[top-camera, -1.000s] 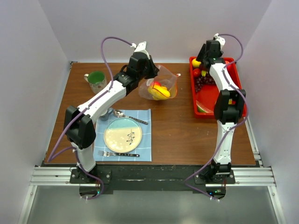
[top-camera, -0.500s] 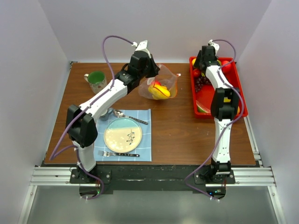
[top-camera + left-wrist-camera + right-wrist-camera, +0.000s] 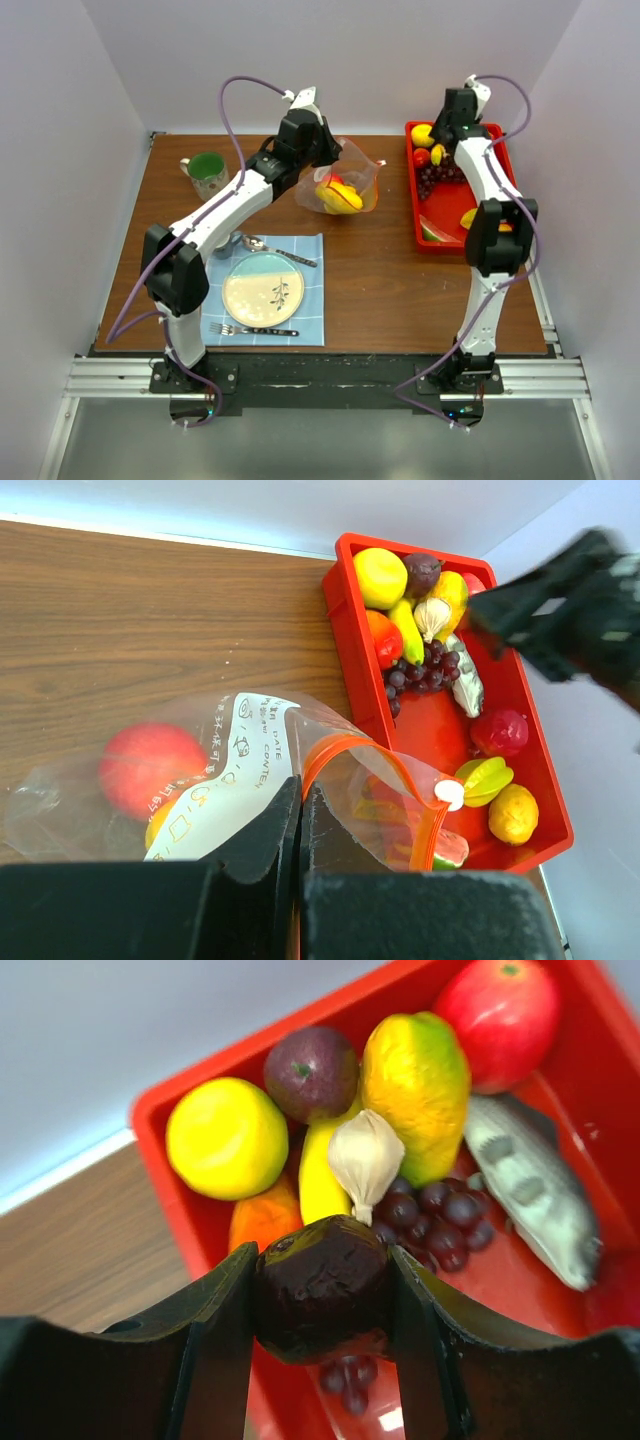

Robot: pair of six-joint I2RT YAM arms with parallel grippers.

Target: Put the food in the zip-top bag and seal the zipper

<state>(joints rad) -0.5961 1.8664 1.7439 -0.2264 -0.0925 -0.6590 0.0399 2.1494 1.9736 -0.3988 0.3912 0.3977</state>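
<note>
Saw left tool pressed together on the zip-top bag rim, right by the zipper, mouth gaping. Found bag toward counter far edge, left of red tray, with red and yellow food inside. Noted right tool pinching a dark purple fruit above the tray's far end.
</note>
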